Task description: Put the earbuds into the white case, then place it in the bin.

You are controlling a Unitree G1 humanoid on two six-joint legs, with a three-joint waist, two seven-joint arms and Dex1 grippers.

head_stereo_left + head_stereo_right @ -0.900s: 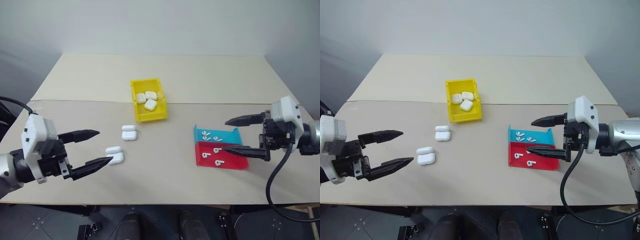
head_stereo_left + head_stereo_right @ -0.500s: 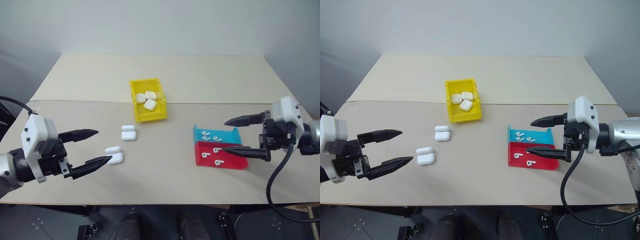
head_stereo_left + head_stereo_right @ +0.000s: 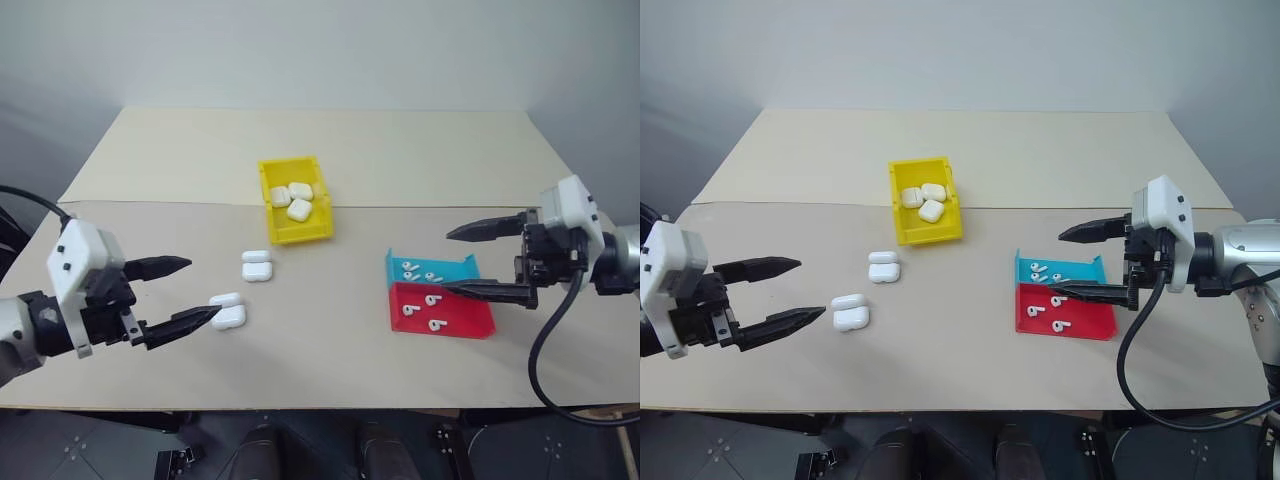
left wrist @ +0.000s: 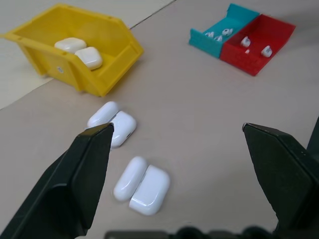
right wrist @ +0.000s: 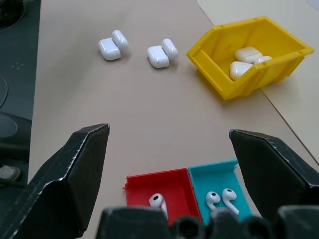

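Left eye view shows both arms hovering over the beige table, each with its 2 black fingers spread wide and nothing between them. The left gripper hangs just beside the nearer of 2 open white cases; that nearer white case lies flat with its lid flipped back, right off the tip of the lower finger, while the second open case sits a little farther on, toward the bin. In the left wrist view the nearer white case rests between the 2 fingers' lines of reach, its long axis running roughly away from the gripper and slightly slanted, lid and body side by side. The yellow bin, near the middle of the table, already holds 3 closed white cases. The right gripper hangs over the blue tray and red tray, which sit touching each other; the earbuds are scattered in both, about 3 in the blue and 3 in the red. So the right arm is clearly nearer the earbuds and the left nearer the cases, and I'd judge the coming move to be the left fingers reaching down toward the white cases.
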